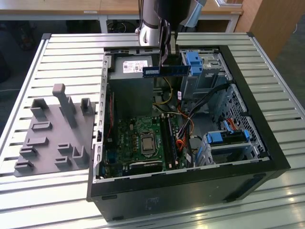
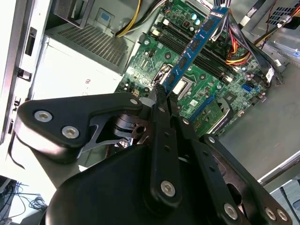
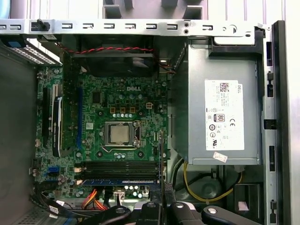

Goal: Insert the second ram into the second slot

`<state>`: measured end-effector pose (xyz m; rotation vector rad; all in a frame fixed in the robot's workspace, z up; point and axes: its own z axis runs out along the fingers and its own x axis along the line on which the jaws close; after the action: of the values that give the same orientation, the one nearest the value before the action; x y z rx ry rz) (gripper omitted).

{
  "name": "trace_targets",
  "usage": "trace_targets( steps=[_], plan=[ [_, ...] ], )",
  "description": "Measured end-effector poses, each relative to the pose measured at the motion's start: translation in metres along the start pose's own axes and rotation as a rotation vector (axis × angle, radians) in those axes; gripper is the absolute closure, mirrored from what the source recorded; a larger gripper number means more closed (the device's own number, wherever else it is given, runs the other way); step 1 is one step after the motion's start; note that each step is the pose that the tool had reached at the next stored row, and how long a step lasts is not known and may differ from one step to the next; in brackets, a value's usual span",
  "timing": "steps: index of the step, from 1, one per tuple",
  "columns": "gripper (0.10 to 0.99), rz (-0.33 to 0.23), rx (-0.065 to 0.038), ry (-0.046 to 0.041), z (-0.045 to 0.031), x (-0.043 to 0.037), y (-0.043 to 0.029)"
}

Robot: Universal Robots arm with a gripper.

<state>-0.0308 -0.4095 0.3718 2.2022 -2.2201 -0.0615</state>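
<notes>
Ribbed aluminium table [image 1: 66, 52] is seen under even, flat light. Beyond it, a wood-topped desk [image 1: 52, 5] on a white frame is set. A wooden cabinet side [image 1: 274, 24] is noted at the exterior view's right, dark floor [image 1: 293, 67] below.

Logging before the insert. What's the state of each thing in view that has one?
Second ram: gripped, in the air over the board, not seated in a slot.
Gripper: shut on the second ram.
Computer case: lying on its side, side panel off, inside exposed.
Processor socket: uncovered, chip exposed.
</notes>
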Motion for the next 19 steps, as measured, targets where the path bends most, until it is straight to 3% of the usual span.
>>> trace_targets(
  steps=[9, 11, 19],
  plan=[
    [0.949, 0.003, 0.000, -0.0001, 0.0000, 0.0030, 0.0000],
    [0.949, 0.084, 0.002, -0.0031, 0.0000, 0.0031, 0.0000],
    [0.949, 0.094, 0.002, -0.0036, 0.0000, 0.0031, 0.0000]
  ],
)
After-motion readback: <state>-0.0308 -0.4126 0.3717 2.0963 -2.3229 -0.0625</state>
